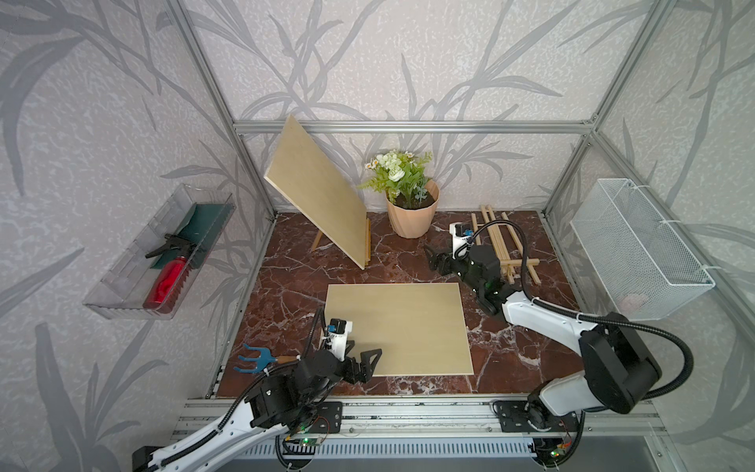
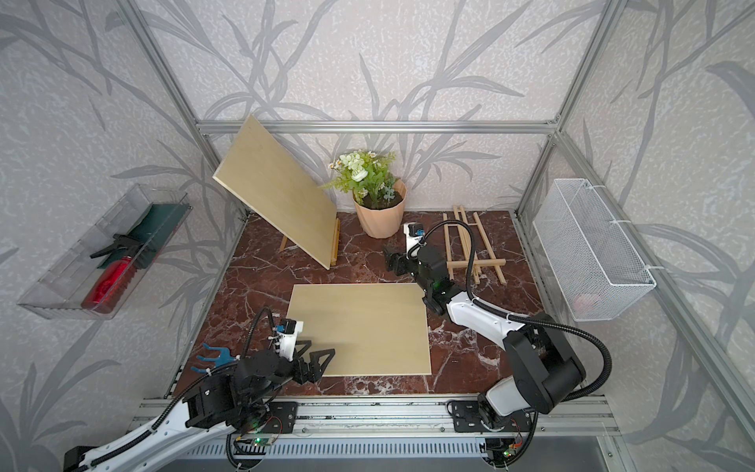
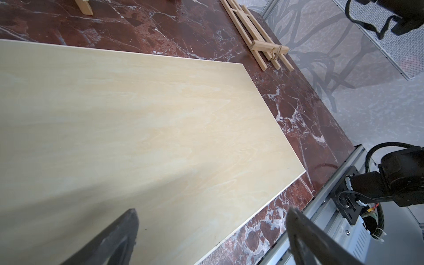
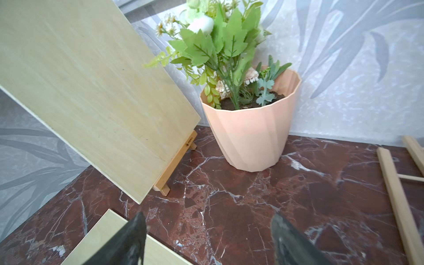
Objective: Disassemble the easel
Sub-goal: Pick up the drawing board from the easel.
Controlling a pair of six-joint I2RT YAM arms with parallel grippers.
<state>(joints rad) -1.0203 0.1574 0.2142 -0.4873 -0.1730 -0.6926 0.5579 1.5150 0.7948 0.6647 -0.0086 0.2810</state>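
A small wooden easel [image 1: 367, 243] stands at the back left, with a pale board [image 1: 318, 192] leaning on it. In the right wrist view its ledge [image 4: 176, 160] shows under that board [image 4: 91, 91]. Another pale board [image 1: 398, 327] lies flat mid-table. A folded wooden easel frame [image 1: 506, 245] lies at the back right. My left gripper [image 1: 361, 355] hovers open over the flat board's [image 3: 137, 126] near left corner, holding nothing. My right gripper [image 1: 433, 261] is open and empty above bare marble, just beyond the flat board's far right corner [image 4: 110, 238].
A peach pot of artificial flowers [image 1: 412, 208] stands at the back, between the two easels. A blue hand rake [image 1: 257, 359] lies at the front left. A clear wall tray [image 1: 122, 286] holds a red spray bottle [image 1: 163, 282]. A white wire basket [image 1: 637, 253] hangs on the right wall.
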